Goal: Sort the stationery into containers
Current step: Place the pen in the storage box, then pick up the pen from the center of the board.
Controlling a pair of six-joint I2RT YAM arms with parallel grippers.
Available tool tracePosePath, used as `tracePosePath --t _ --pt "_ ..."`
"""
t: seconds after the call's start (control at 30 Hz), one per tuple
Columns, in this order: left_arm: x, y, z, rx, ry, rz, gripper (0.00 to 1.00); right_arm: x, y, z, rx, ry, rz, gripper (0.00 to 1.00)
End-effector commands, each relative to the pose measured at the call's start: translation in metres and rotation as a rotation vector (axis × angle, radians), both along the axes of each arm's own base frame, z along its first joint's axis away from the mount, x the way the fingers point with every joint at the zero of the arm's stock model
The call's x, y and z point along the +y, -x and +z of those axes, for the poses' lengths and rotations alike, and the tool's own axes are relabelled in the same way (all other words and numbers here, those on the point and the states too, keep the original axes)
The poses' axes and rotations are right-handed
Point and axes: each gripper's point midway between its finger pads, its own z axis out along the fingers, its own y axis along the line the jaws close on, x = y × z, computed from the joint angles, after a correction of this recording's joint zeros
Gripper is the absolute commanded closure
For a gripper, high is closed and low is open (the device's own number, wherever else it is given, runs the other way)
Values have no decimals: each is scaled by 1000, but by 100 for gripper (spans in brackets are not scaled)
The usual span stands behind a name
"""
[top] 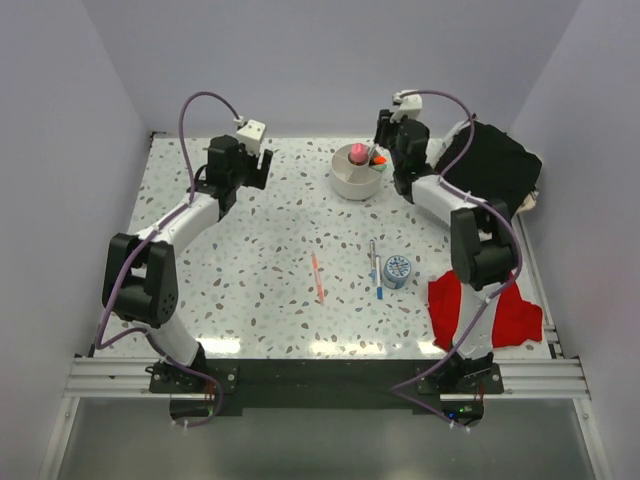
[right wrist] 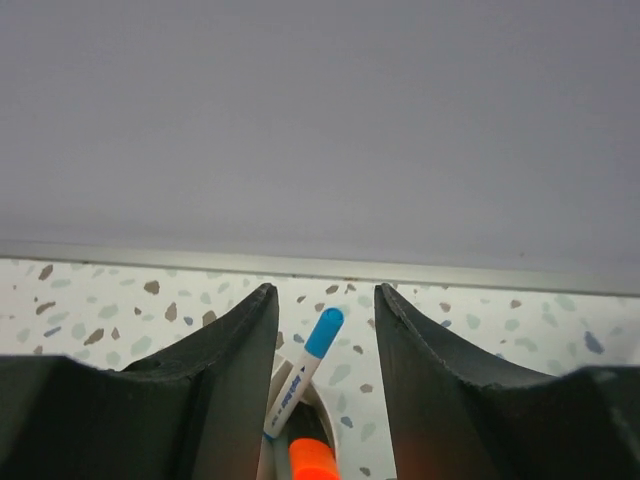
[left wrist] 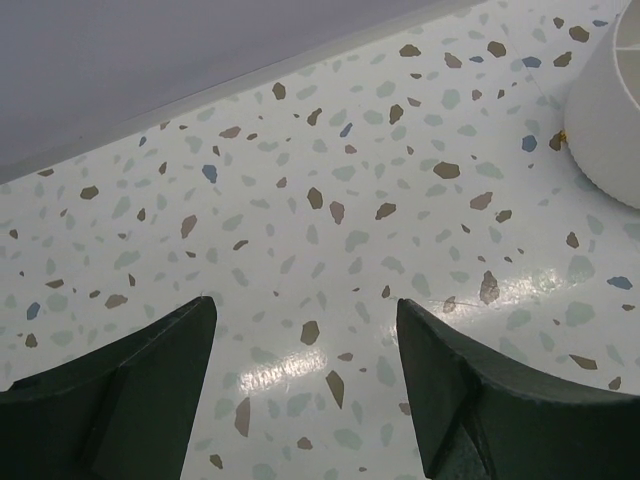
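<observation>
Right gripper (top: 393,132) hangs at the far rim of the white divided bowl (top: 350,186) in the top view; your left gripper (top: 258,160) hovers well to the bowl's left. The bowl holds a pink-capped stick (top: 358,153) and an orange highlighter (top: 378,158). A thin pink pen (top: 317,277) and two blue-and-white pens (top: 373,255) lie on the table (top: 250,250), so I judge the sort roughly half done.

Left wrist view: jaws wide, nothing between them.

Right wrist view: jaws parted, a blue-capped pen (right wrist: 300,385) standing free between them in the bowl; which compartment, I cannot tell.

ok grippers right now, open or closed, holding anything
left gripper: open, holding nothing
right gripper: open, blue-and-white pen stands loose between the jaws, not gripped
</observation>
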Motion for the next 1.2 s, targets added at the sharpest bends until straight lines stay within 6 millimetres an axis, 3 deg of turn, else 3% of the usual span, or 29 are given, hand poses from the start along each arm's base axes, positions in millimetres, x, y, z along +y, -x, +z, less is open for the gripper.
tracePosePath --t 0.0,0.13,0.17,0.2,0.23,0.27,0.3,0.33,0.37,0.43,0.47,0.63,0.8,0.83,0.9,0.93,1.0,1.1,1.17 --pt "3 -1 44 -145 37 33 22 -41 38 108 -144 24 -43 52" --pt "8 13 43 -162 39 40 22 -52 66 82 69 115 -1 47" --pt "7 17 41 -160 42 31 22 -40 84 45 239 154 97 47" --pt "7 20 40 -156 39 26 22 -31 97 28 331 164 174 47" --pt "8 27 39 -155 42 22 22 -21 123 1 485 190 274 47" --pt "8 31 38 -152 42 19 22 -9 140 -15 537 283 418 47" --pt "9 34 38 -155 43 16 22 15 164 -32 600 297 624 51" --pt "10 40 37 -157 42 15 22 22 194 -48 705 346 734 51" --pt "13 42 38 -166 35 22 22 24 208 -56 693 469 879 50" --pt "17 49 39 -175 30 27 22 31 243 -62 759 515 1096 48" --pt "20 52 39 -177 26 29 22 29 248 -63 706 637 1206 47" --pt "27 69 38 -206 14 28 22 39 272 -55 687 900 1471 47" --pt "33 88 35 -222 19 28 21 54 288 -72 518 1288 1689 48" --pt "35 90 35 -226 17 29 21 58 296 -85 472 1394 1756 48" --pt "40 97 35 -235 10 36 21 64 303 -88 384 1485 1790 49" --pt "44 99 35 -238 10 46 21 69 310 -104 327 1526 1836 49" --pt "48 104 35 -241 18 56 21 73 317 -111 255 1574 1858 50" --pt "55 109 35 -239 20 74 21 72 325 -139 194 1631 1915 51" --pt "59 111 34 -229 29 86 21 73 322 -146 188 1653 1927 52"
